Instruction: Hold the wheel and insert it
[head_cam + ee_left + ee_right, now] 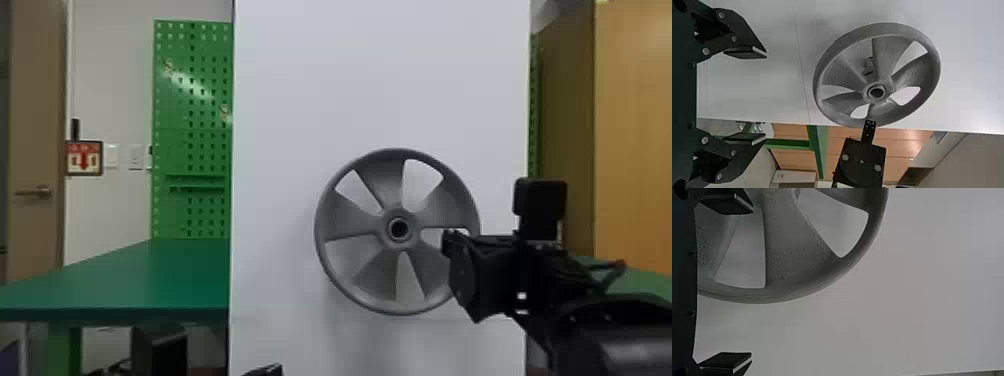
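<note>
In front of a tall, flat white panel (380,75), a round gray spoked wheel (352,220) stands upright, its dark central bore (399,229) turned toward the head camera, as I work the rig from a distance. The black two-fingered right end effector (752,283) is the nearer of my pair, at the wheel's right-hand side, the hub lying just to its left in the head view. Its fingers are spread wide with nothing clasped between them; in the right wrist view, part of the wheel reaches in beside one of them. The matching left end effector (766,96), also wide, faces the wheel from farther off. The relation that counts, in my judgment, is sideways: the right fingers would need to go left and straddle the rim or a spoke, while the wheel's axle line stays square to the panel. A tilt there could spoil the fit. Whether the hub is already seated on anything behind it, I cannot tell from here.
</note>
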